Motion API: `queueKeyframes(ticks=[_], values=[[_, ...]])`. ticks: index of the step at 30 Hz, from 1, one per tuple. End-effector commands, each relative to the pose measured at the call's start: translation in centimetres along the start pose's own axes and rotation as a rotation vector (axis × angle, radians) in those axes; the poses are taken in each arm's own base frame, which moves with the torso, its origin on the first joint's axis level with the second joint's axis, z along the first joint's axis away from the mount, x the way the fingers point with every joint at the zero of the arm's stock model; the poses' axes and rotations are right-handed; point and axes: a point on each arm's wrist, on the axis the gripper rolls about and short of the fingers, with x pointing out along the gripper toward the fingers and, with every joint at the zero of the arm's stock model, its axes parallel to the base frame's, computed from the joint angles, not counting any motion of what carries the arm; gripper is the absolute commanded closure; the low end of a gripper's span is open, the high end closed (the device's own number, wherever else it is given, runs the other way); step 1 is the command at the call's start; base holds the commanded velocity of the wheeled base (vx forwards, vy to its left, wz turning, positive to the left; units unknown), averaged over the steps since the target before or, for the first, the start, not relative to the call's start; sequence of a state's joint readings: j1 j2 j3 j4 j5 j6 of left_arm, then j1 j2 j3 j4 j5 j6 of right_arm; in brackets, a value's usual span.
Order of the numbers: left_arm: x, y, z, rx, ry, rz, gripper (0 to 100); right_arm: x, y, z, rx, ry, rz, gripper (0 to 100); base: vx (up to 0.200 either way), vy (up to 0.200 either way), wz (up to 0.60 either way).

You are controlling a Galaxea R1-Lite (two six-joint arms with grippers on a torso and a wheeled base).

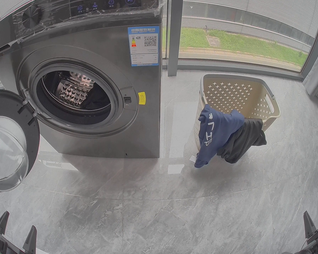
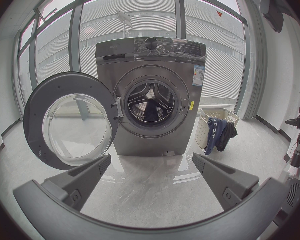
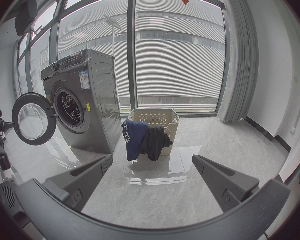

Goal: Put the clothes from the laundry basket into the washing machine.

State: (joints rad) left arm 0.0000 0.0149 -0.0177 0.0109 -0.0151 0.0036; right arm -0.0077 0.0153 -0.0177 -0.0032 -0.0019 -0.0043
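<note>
Left pincer (image 2: 150, 155), right pincer (image 3: 152, 155): both spread wide, empty, low, well short of laundry basket (image 1: 233, 94).

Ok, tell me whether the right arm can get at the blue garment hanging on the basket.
Probably not from here. Bare floor leaves the way free and the blue garment hangs outside the basket's near rim, but the open right pincer looks too far off.

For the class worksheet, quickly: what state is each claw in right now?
Left claw: open, holding nothing.
Right claw: open, holding nothing.
</note>
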Motion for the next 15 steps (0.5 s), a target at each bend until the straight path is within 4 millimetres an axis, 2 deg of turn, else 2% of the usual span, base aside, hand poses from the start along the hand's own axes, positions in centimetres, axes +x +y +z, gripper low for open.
queueKeyframes(ticks=[1, 2, 11, 15], values=[[0.04, 0.0, -0.38, -0.002, 0.006, 0.0, 0, 0.01, 0.0, -0.53, 0.0, 0.002, 0.0, 0, 0.2, 0.0, 0.0], [0.04, 0.01, -0.38, -0.002, 0.006, 0.0, 0, 0.01, 0.0, -0.53, 0.0, 0.002, 0.0, 0, 0.2, 0.0, 0.0], [0.04, 0.0, -0.38, -0.005, 0.006, 0.001, 0, 0.01, 0.0, -0.53, 0.0, 0.002, 0.0, 0, 0.0, 0.0, 0.0], [0.04, 0.0, -0.38, -0.005, 0.006, 0.001, 0, 0.01, 0.0, -0.53, 0.0, 0.002, 0.0, 0, 0.0, -0.2, 0.0]])
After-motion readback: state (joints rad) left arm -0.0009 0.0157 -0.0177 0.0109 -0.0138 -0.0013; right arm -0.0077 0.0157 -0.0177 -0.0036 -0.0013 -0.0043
